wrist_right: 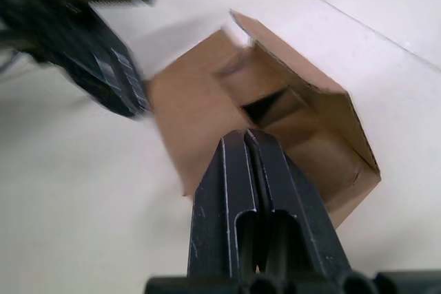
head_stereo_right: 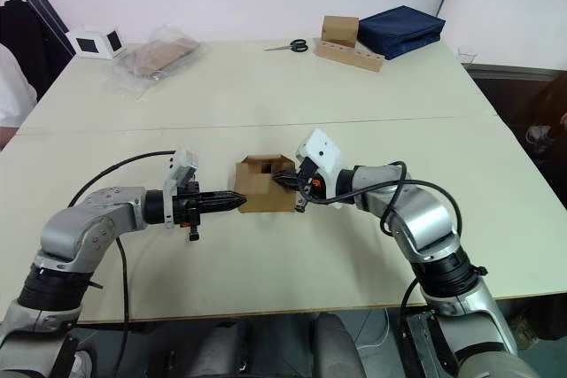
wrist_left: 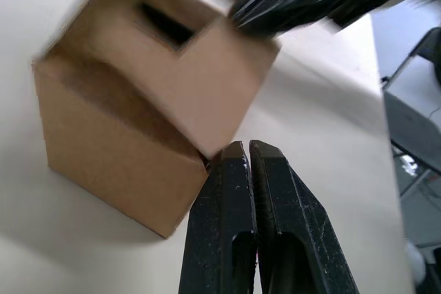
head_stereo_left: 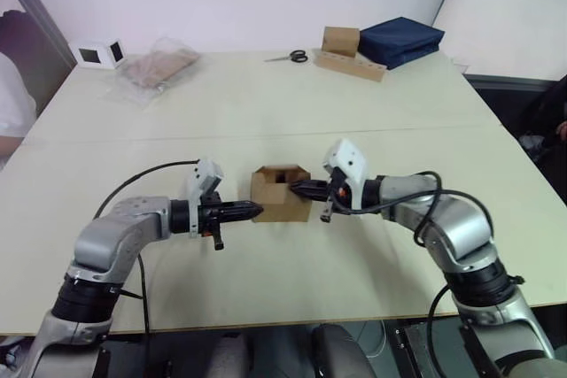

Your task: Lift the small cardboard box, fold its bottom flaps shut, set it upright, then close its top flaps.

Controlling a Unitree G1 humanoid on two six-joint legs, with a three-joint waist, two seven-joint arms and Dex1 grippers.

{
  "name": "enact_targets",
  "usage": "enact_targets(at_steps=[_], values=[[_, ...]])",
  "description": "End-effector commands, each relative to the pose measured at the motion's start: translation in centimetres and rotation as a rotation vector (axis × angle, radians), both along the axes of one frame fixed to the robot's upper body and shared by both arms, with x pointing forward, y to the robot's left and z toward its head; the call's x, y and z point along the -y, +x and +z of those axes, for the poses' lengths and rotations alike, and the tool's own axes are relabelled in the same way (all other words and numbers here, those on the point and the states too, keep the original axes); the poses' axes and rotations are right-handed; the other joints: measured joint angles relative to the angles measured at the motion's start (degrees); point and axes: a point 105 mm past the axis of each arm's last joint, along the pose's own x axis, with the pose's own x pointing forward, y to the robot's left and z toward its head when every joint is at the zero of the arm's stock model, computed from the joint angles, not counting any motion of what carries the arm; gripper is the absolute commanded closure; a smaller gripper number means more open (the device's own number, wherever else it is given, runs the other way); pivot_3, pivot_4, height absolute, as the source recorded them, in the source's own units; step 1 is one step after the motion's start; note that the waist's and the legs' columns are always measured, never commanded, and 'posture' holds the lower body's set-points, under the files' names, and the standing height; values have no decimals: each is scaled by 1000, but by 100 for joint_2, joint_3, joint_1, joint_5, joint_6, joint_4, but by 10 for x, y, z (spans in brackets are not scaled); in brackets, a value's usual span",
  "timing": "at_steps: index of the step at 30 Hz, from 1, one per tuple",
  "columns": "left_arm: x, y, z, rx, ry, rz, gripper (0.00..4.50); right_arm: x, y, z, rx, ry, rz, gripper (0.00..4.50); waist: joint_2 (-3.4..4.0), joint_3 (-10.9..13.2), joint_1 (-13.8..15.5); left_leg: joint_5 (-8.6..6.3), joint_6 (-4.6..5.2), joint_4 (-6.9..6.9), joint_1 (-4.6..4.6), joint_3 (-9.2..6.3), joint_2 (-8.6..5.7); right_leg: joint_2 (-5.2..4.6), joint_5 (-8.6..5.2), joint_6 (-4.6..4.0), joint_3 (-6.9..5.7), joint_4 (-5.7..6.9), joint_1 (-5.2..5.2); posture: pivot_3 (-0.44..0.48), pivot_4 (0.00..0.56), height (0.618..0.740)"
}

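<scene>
Two silver-grey metal arms with black jointed bands at elbow and shoulder. Each wrist carries a white boxy camera housing ahead of slim black ribbed fingers (wrist_left: 234, 225). Black cables loop loosely from forearm to wrist; small orange-red accents mark both wrists.

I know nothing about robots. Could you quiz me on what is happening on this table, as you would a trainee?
1. True or false: the small brown cardboard box stands on the pale table between the left claw and the right claw.
2. Multiple choice: the box's top flaps are A) taped shut, B) partly folded in with a gap left, C) torn off.
3. Fill in: both claws have their black fingers ____.

Key: 1 true. 2 B; the right wrist view shows a dark opening between the flaps. 3 shut; each wrist view shows its finger pair pressed together.
</scene>
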Motion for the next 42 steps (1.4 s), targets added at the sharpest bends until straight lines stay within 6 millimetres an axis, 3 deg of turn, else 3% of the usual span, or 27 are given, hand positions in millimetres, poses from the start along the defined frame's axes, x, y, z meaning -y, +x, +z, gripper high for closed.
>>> enact_targets(at_steps=[1,5,11,18,30,35,42], values=[[4,3,11,56,-15,-10,4395,-4,-4,43,101,71,50,4500,1,0,-5,0,0,-2,0,0,0,0,0,0,1,0,-1,0,150,740],[7,4,15,61,-36,-16,4395,-5,7,58,119,104,47,4500,0,0,0,0,0,-3,0,2,1,-1,0,0,0,-2,0,0,150,740],[9,-7,28,69,-76,-61,4395,-9,9,44,82,67,74,4500,0,1,6,0,1,-3,-2,2,1,-3,0,0,0,-5,0,0,150,740],[2,-22,45,87,-90,-86,4395,-15,-1,2,-1,59,73,4500,1,1,-4,-2,3,-5,-2,2,3,-1,0,0,1,-5,-2,0,150,740],[-6,5,48,118,-61,-26,4395,-13,9,-33,-42,-10,2,4500,2,3,2,-1,3,-4,0,4,1,0,0,0,1,-6,0,0,150,740],[-4,15,46,126,-54,-30,4395,-11,9,-34,-34,-21,2,4500,2,3,9,-1,3,-4,0,4,1,-1,0,0,1,-6,0,0,150,740],[8,20,26,101,-20,-77,4395,-12,5,-14,19,-1,14,4500,2,3,4,-1,2,-4,0,4,1,-1,0,0,1,-7,1,0,150,740]])
